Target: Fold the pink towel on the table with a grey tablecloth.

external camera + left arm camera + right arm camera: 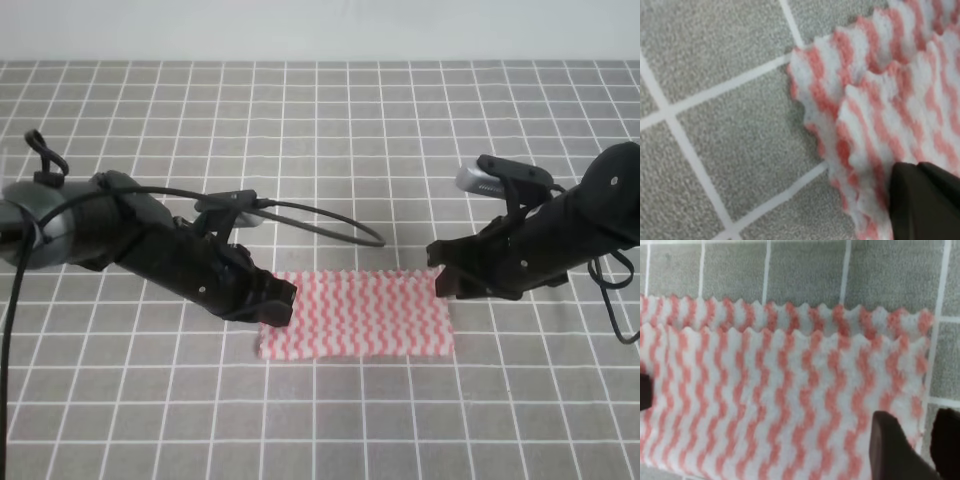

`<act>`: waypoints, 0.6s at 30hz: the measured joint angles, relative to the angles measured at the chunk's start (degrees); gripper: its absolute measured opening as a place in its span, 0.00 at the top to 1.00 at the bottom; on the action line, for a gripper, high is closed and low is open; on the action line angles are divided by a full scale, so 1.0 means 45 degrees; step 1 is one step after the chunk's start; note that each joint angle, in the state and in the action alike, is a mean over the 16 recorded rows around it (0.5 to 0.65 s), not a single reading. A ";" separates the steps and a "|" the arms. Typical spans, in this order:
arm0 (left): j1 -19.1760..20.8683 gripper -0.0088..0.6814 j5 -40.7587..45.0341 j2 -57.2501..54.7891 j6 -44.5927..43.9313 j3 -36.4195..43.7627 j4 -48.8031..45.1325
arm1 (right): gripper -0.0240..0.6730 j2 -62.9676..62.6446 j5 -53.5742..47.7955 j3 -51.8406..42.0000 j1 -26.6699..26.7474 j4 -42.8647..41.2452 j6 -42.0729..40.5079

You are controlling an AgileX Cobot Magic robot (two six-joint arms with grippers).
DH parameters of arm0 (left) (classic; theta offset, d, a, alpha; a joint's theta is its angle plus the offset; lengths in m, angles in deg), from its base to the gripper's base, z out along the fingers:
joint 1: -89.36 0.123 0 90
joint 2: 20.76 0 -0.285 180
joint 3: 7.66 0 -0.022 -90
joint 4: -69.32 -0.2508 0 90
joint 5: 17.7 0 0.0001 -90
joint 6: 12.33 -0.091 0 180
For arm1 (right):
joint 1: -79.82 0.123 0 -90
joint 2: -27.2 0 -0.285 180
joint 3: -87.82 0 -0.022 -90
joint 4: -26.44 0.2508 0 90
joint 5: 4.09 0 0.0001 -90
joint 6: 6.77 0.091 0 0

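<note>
The pink towel [355, 315] lies folded in two on the table with a grey tablecloth [330, 140], its two zigzag edges slightly offset along the far side [790, 320]. My left gripper [278, 303] rests low at the towel's left edge. In the left wrist view only a dark fingertip [925, 205] shows, lying over the towel's corner [865, 110], so its jaws are hidden. My right gripper [441, 272] sits at the towel's far right corner. Its two fingers [892, 450] stand a little apart, one over the towel and one past its right edge, holding nothing.
Both black arms reach in low from the left [120, 235] and right [570, 225]. A black cable [320, 220] loops from the left arm over the cloth behind the towel. The grid cloth runs to a pale wall at the back.
</note>
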 joint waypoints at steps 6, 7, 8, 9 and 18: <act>0.0006 0.99 -0.0022 -0.0137 0.0013 -0.0008 -0.0036 | 0.70 0.0264 0.0113 0.0000 0.0000 0.0046 0.0000; 0.0006 0.99 -0.0024 -0.0139 0.0013 -0.0009 -0.0043 | 0.70 0.0319 0.0126 0.0001 0.0000 0.0053 0.0000; 0.0006 0.99 -0.0025 -0.0141 0.0013 -0.0009 -0.0048 | 0.70 0.0377 0.0138 0.0003 0.0000 0.0066 0.0000; 0.0006 0.99 -0.0030 -0.0141 0.0012 -0.0005 -0.0061 | 0.70 0.0434 0.0145 0.0005 0.0001 0.0074 -0.0001; 0.0006 0.99 -0.0039 -0.0138 0.0011 0.0003 -0.0114 | 0.70 0.0810 0.0248 0.0017 0.0001 0.0450 -0.0071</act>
